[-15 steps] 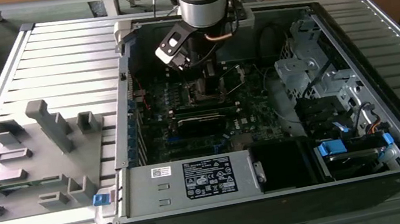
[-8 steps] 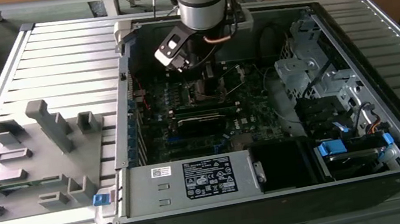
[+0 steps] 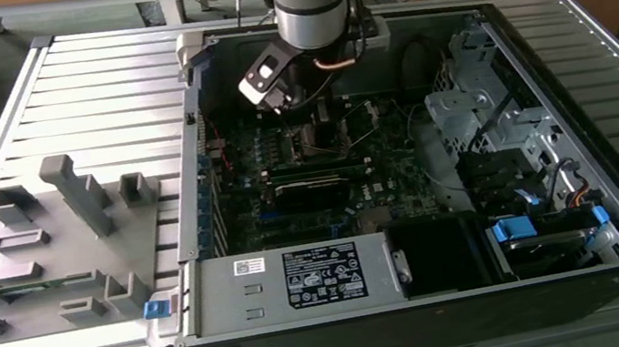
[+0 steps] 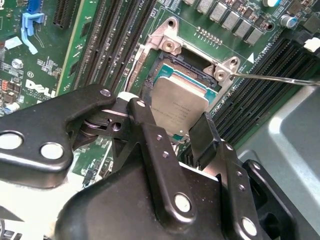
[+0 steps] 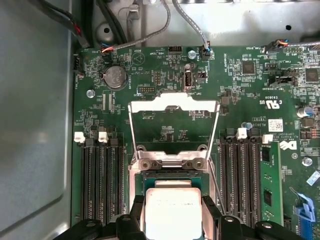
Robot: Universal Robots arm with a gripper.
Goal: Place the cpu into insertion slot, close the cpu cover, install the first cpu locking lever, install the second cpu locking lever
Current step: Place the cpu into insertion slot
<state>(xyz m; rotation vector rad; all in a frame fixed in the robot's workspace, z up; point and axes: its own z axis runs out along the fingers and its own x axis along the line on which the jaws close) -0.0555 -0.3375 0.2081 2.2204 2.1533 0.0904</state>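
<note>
At the exterior view's left a grey fixture tray (image 3: pixel 54 267) lies beside the open computer case (image 3: pixel 431 330). Further right the arm reaches down into the case, with the gripper (image 3: pixel 272 87) low over the motherboard (image 3: pixel 270 154). A metal drive cage (image 3: pixel 483 101) stands towards the exterior view's right. In both wrist views its 2 black fingers (image 4: pixel 147 130) press on opposite edges of the cpu (image 4: pixel 177 100), pinching it silver side up directly at the insertion slot (image 4: pixel 172 67). Whether the chip is fully seated or just above the slot, I cannot tell. The cpu cover (image 5: pixel 172 104) stands flipped open beyond the slot, and 1 thin locking lever (image 4: pixel 280 78) is swung out to the side, so neither is closed yet. The main hazard, as I judge it, is a skewed landing. In the second wrist view the chip looks slightly tilted against the slot's rim, and letting go like that could leave 1 corner riding on the rim or press on the contacts beneath. The lever wire also runs near 1 finger and might snag it.
</note>
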